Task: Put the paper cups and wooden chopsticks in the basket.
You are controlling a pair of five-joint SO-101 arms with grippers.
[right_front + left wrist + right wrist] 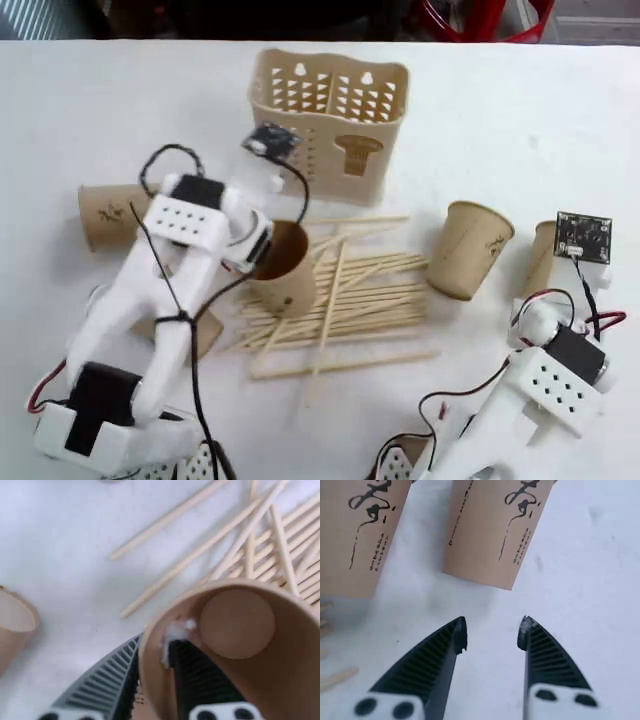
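Brown paper cup (240,625) is pinched by the left claw (154,650), one finger inside.

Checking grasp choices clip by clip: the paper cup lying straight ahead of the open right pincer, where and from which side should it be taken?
Probably across the side wall at its near end, from above, a finger on each flank. The paper cup lies on its side, that end towards the right pincer and showing no opening, so no rim pinch.

Basket (330,120): cream, slotted, upright, near far bench edge. Chopsticks (345,300): loose pile, centre. Paper cups (468,250): brown, five, on and beside pile.
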